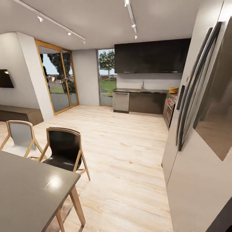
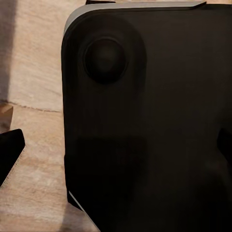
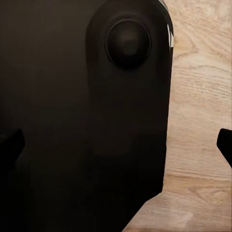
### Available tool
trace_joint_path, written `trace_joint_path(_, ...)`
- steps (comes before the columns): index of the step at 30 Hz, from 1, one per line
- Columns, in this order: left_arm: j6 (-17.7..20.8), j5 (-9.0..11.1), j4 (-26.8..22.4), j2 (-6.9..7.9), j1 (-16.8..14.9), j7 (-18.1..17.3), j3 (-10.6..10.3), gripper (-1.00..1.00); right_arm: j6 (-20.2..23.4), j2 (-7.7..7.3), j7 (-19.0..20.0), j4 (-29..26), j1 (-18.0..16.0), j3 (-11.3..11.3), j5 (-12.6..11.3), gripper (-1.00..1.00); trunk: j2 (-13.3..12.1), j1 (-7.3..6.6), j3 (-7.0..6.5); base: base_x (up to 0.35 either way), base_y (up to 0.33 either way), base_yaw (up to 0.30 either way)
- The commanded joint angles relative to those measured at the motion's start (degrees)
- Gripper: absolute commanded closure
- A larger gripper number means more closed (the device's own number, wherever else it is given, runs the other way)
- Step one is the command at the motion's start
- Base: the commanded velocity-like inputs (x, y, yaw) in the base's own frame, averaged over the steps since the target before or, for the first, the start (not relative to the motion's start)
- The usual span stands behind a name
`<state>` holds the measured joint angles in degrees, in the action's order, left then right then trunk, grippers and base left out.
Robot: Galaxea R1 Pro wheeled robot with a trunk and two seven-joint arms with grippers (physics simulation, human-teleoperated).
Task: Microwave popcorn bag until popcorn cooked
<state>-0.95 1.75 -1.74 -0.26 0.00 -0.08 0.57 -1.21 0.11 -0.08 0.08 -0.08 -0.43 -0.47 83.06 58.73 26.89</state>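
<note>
1. Two chairs stand by a grey table (image 1: 29, 190) at the near left in the head view: a black-seated chair (image 1: 64, 149) and a pale chair (image 1: 21, 135).
2. The kitchen lies at the far end across the light wood floor (image 1: 122, 154). The countertop (image 1: 141, 91) runs along the back wall under dark upper cabinets (image 1: 151, 56), w/ a steel dishwasher front (image 1: 121, 101) below it.
3. A tall steel fridge (image 1: 196, 129) fills the right side; past it is an oven w/ red knobs (image 1: 170, 109).
4. Glass doors (image 1: 59, 80) are on the left wall.
5. Left wrist cam: dark robot body (image 2: 145, 121) over wood floor. Finger tips (image 2: 9, 150) are far apart, so the left gripper looks spread, holding nothing.
6. Right wrist cam: same dark body (image 3: 96, 121). Tips (image 3: 226, 145) are wide apart, nothing between.
</note>
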Motion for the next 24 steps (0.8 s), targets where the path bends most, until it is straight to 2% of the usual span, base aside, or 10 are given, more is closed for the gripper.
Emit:
trace_joint_path(1,-0.1,0.2,0.0,0.0,0.0,0.0,0.0,-1.0,-0.1,0.0,0.0,0.0,0.0,0.0,-0.1,-1.0,0.0,0.0,0.04,0.003,0.003,-0.241)
trace_joint_path(19,-0.1,0.2,0.0,-0.03,0.0,0.0,0.0,-1.0,-0.1,0.0,0.0,0.0,0.0,-0.1,-0.1,-1.0,0.0,0.0,0.04,0.001,0.0,-0.241)
trace_joint_path(24,-0.1,0.2,0.0,-0.01,0.0,0.0,0.0,-1.0,-0.1,-0.02,0.0,0.0,0.0,0.0,-0.1,-1.0,0.0,0.0,0.04,0.199,0.111,-0.241)
